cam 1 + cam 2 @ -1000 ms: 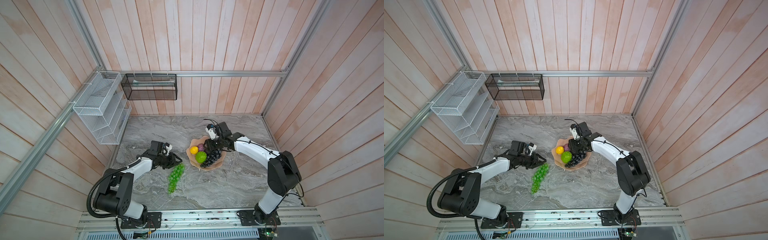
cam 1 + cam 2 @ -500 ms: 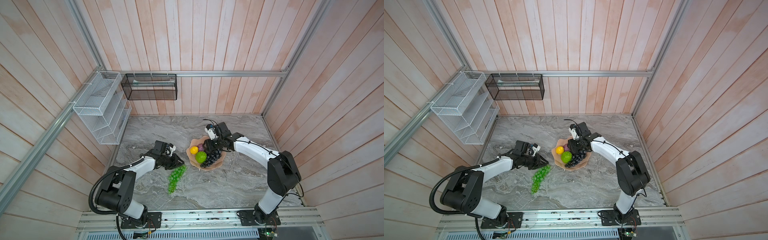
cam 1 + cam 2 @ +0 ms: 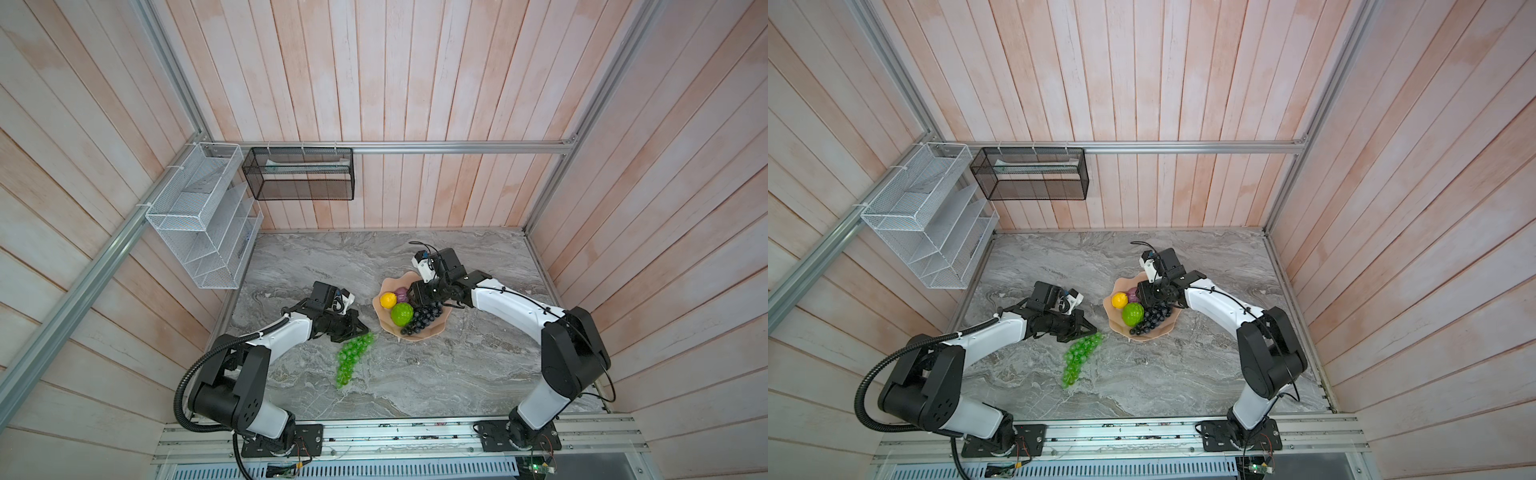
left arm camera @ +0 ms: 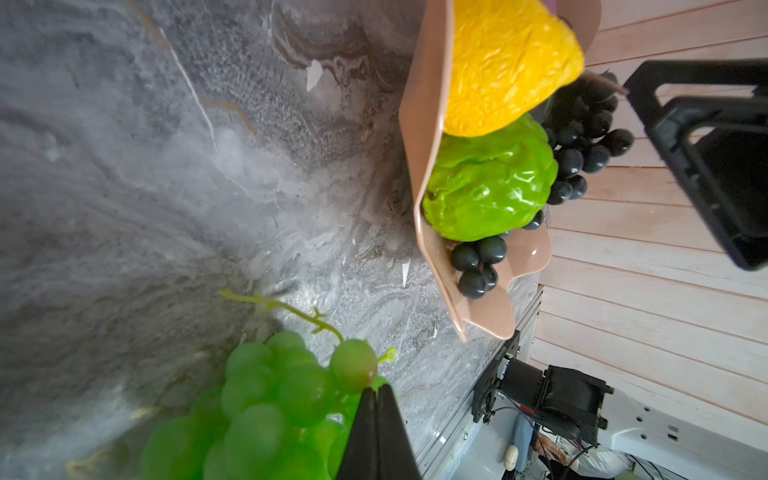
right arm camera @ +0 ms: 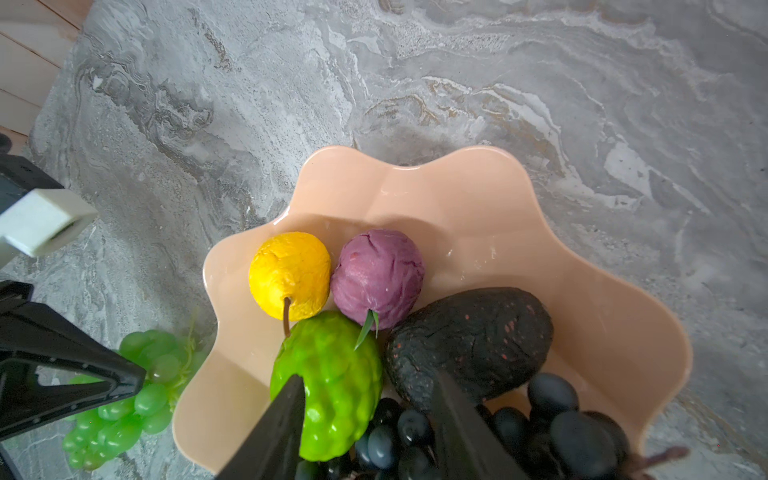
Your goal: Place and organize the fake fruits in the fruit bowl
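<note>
Left gripper (image 4: 376,392) is clamped tight at the stem end of the green grape bunch (image 3: 351,359) on the tabletop (image 3: 415,374), prob. so it'll dangle for carrying; can't tell if a stem's caught. Just beside it, the fruit bowl (image 5: 457,199) holds the other 5: lemon (image 5: 291,274), purple fruit (image 5: 378,278), lime-green fruit (image 5: 332,365), avocado (image 5: 469,336), dark grapes (image 3: 424,318). Right gripper (image 3: 415,296) hovers over them, jaws apart, empty.
</note>
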Available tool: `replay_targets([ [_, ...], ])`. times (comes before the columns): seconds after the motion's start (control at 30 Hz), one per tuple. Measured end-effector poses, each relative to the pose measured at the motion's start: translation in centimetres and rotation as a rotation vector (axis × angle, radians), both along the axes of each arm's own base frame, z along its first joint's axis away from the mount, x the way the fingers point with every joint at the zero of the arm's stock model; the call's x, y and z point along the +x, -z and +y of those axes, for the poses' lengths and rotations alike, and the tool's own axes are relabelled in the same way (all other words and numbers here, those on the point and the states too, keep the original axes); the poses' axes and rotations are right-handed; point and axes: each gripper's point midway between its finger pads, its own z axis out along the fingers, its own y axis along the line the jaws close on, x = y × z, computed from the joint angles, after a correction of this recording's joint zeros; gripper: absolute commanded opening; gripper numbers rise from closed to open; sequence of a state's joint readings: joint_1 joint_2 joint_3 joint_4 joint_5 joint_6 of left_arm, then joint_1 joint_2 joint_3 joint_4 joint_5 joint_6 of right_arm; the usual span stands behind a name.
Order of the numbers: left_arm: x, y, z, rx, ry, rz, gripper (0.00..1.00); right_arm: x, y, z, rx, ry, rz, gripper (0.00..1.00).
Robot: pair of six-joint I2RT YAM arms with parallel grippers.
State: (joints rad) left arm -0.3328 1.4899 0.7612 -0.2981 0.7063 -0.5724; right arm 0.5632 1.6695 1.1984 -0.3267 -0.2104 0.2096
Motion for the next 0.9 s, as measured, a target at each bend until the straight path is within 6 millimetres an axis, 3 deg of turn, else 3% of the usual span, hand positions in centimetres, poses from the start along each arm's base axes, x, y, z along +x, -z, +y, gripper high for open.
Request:
replay_targets([
  [0.4, -0.5, -4.4, 0.1, -0.047, -0.016, -0.068, 0.00, -0.3, -2.0, -0.2, 0.042, 0.006, -0.057, 0.50],
  [0.53, -0.6, -6.7, 0.2, -0.053, -0.022, -0.112, 0.00, -0.3, -2.6, -0.2, 0.052, 0.006, -0.074, 0.50],
  [0.67, 0.2, -8.0, 1.0, 0.015, -0.032, -0.174, 0.30, -0.2, -2.9, -0.1, 0.063, 0.006, -0.089, 0.50],
  [0.9, 2.2, -5.4, 2.6, 0.241, 0.029, -0.233, 0.42, -0.3, -3.0, 0.1, 0.064, 0.000, -0.090, 0.50],
])
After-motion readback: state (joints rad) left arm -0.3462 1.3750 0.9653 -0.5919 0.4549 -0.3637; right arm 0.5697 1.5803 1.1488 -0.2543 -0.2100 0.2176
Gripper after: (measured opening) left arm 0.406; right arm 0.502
